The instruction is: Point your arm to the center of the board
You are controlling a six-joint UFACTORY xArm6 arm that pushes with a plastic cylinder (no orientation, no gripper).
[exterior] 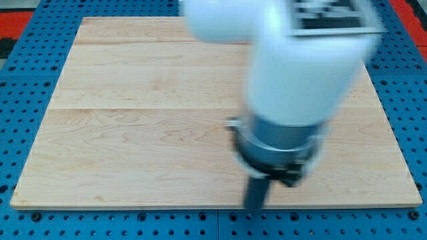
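Here my tip [254, 207] sits at the tabletop's [133, 133] bottom edge, no jaws or blocks showing, so it should slide up-left to centre.

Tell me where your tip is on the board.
My tip sits near the wooden board's bottom edge, right of centre; no blocks show.

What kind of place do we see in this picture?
Probably a robotics lab bench: a pale wooden board lies on a blue perforated table, and a white robot arm hangs over it, my tip near the view's bottom.
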